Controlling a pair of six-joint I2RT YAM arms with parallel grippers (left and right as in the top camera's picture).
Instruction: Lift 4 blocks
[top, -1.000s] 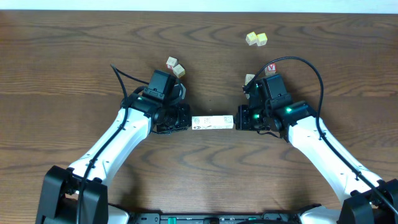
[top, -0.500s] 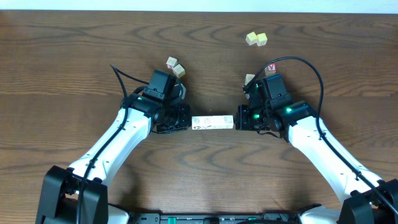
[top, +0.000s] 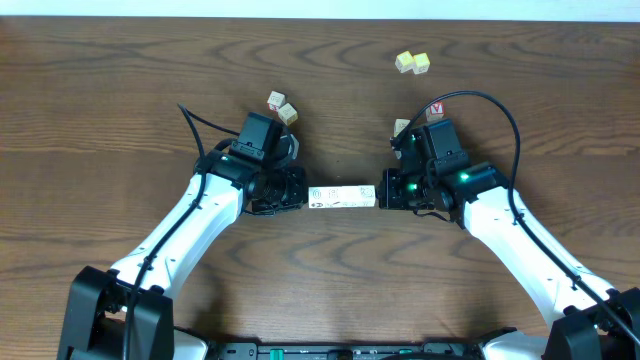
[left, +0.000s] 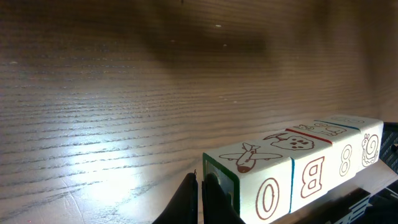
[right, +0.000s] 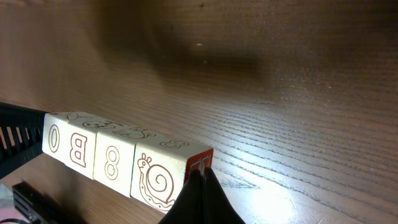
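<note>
Overhead first. Got the four blocks (top: 342, 196) end to end in one row, mid-table (top: 100, 90), a bit toward the near edge. Pinned lengthwise btwn left gripper (top: 304, 196) and right gripper (top: 383, 195), one at either end, touching. Can't tell from up here whether clear of the wood. Also spotting two spare cubes (top: 281, 107) just beyond the left arm, two yellow-topped cubes (top: 412, 63) by the far edge, a red-faced cube (top: 436, 109) plus one plain cube (top: 401, 127) just beyond the right arm.

Left wrist now. Seeing fingers (left: 186, 202) closed tight on themselves, tips butted against the green-edged end face. Reading 0, B, 8 along the side; plane drawing on top of the nearest.

Right wrist. Same deal: fingers (right: 189, 208) together, tips on the red-trimmed end face. Snail, 8, B, 0 along the side.
</note>
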